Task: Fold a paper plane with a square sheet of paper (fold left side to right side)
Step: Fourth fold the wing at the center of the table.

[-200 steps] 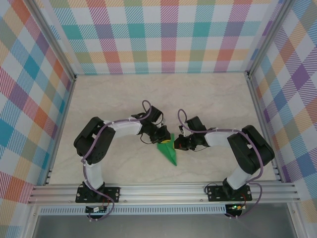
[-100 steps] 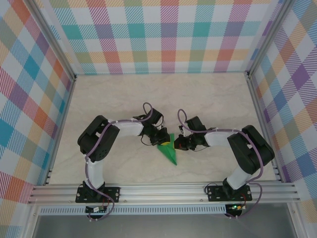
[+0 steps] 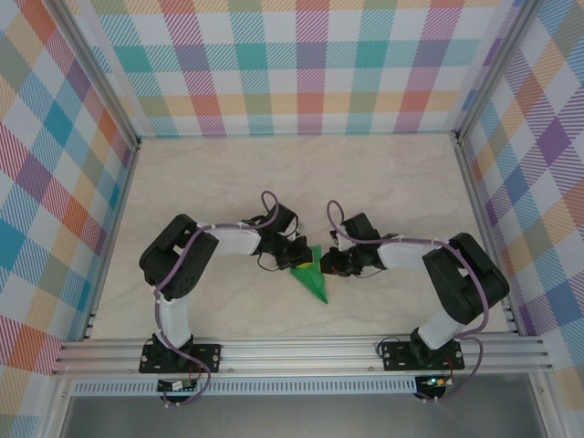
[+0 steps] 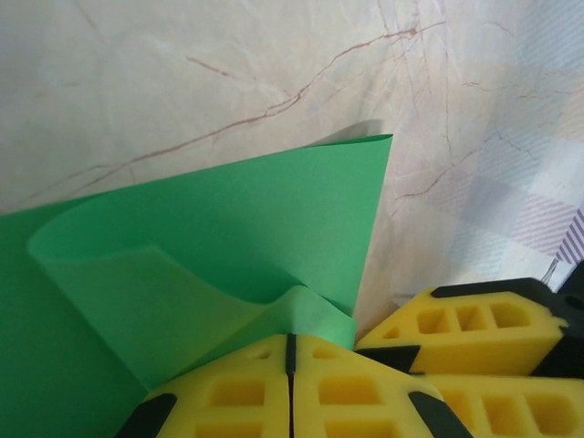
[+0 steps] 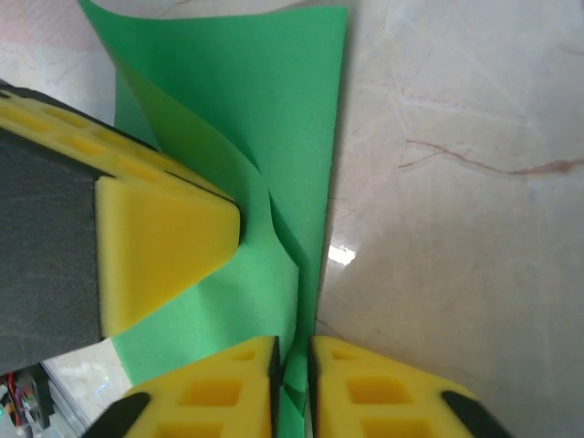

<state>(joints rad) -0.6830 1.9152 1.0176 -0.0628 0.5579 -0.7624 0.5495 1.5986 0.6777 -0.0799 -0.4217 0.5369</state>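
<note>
Green paper plane [image 3: 312, 279] mid-table between both arms, its wide end tucked under the wrists, left gripper [image 4: 290, 351] pinched on a curled flap, right gripper [image 5: 292, 351] nipping a fold, jaws barely apart, fingertips in view.

Overhead view; two close wrist views
</note>
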